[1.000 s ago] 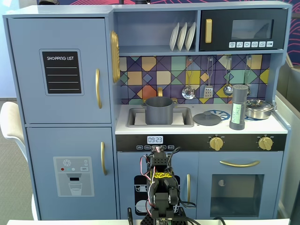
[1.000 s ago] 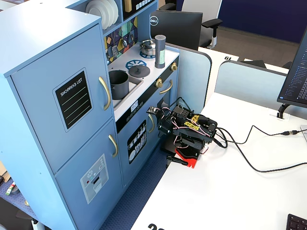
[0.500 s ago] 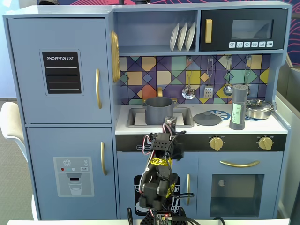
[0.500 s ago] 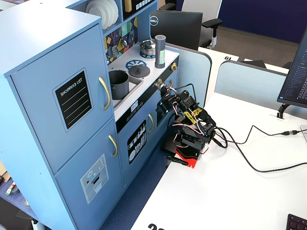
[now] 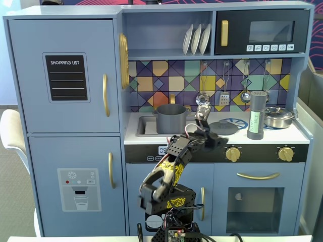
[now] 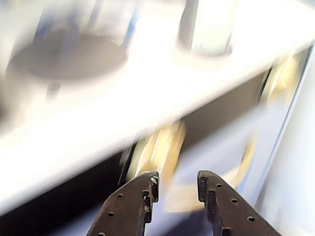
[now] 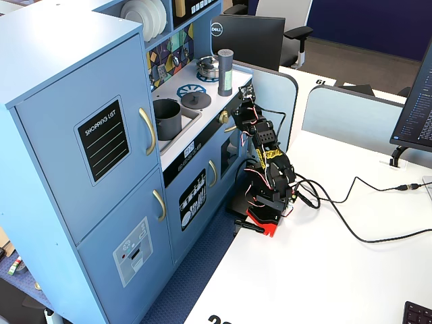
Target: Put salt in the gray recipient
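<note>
Gray salt [image 5: 257, 115] shaker upright on worktop [image 5: 282, 135] right of lid [image 5: 223, 127], pincer [image 6: 175, 183] empty, slightly spread, short of it; risk: tall slim body toppling if struck off-centre.

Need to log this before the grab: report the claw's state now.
Claw: open, holding nothing; the salt stands untouched on the counter.
</note>
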You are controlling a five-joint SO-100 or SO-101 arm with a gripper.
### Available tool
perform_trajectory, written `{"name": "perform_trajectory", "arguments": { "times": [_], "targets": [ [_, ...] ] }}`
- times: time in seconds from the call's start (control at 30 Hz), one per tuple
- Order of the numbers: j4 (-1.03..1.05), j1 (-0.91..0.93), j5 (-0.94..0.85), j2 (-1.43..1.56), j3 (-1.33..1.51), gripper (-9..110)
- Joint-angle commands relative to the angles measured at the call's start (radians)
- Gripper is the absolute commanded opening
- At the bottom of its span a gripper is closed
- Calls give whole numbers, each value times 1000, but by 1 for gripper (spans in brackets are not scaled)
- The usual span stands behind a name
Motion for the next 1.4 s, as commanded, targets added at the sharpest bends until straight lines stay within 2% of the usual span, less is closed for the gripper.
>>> {"name": "perform_trajectory", "arguments": {
  "times": [0.0, 0.2, 0.4, 0.53, 0.9, 1.07, 1.37],
  "targets": [
    [-202, 35, -20, -92, -69, 0],
    [-347, 52, -63, -202, -110, 0],
    [-517, 77, -54, -293, -118, 18],
    [-583, 92, -26, -359, -149, 26],
    [-630, 144, 60, -614, -391, 52],
    [-716, 143, 66, -704, -428, 54],
    [-750, 126, 63, -848, -518, 52]
  ]
}}
